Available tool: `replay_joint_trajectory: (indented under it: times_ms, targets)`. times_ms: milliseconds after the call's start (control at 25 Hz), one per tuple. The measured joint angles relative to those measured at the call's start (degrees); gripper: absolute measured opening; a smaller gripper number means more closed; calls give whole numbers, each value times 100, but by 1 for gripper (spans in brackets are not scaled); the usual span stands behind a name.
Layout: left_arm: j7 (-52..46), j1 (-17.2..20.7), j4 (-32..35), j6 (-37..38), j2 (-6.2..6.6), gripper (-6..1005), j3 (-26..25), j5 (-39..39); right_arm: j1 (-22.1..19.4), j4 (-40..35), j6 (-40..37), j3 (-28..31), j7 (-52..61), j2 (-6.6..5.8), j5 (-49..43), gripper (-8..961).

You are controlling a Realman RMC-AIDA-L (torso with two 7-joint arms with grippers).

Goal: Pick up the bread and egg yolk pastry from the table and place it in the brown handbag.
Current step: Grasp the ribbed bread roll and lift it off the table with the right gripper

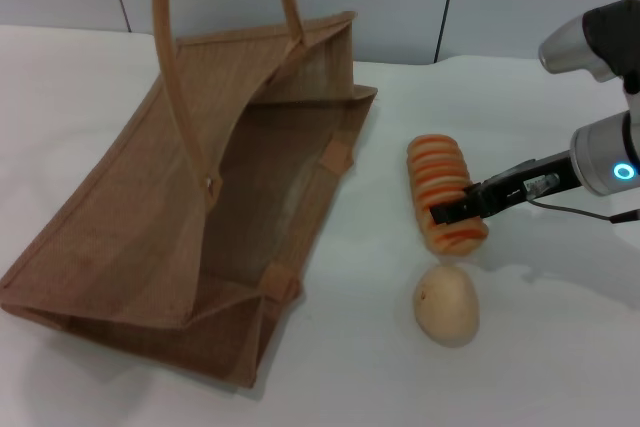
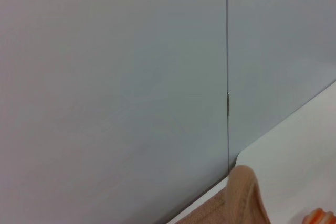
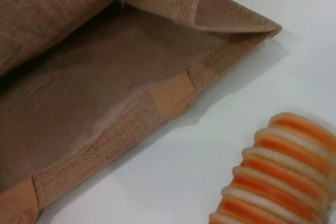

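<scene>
1. The right arm is extended in from the right side of the head view, its forearm angled downward.
2. The right gripper (image 1: 462,213) is held low, its dark fingers set against the bread (image 1: 446,194).
3. The left arm is barely seen in the head view.

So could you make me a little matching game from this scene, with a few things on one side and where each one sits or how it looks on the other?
Things:
1. bread
2. egg yolk pastry
3. brown handbag
4. right gripper

Descriptions:
A. lying open on its side on the table
B. smooth pale bun, nearest the robot
C. dark jaws at the striped loaf
D. orange and tan stripes, between bag and arm

Pairs: 1-D, 2-B, 3-A, 4-C
</scene>
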Motion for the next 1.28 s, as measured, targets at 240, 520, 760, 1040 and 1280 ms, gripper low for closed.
replay_joint_trajectory:
  times_ms: [240,520,760,1040,1280]
  targets:
    - [0,-6,-16,-4,-2,113,38,18,51,61,-32,-15,25,-3,-1,709]
    - [0,-6,-15,-3,-2,113,40,18,64,61,-56,-15,39,-6,-3,708]
    - [0,10,-15,1,-2,113,40,52,63,5,3,-11,81,-18,11,709]
    - [0,-11,-37,4,-6,114,48,177,64,-87,208,-17,163,-32,-21,708]
    - [0,-12,-47,7,-9,114,49,177,71,-98,116,-4,306,-39,-229,709]
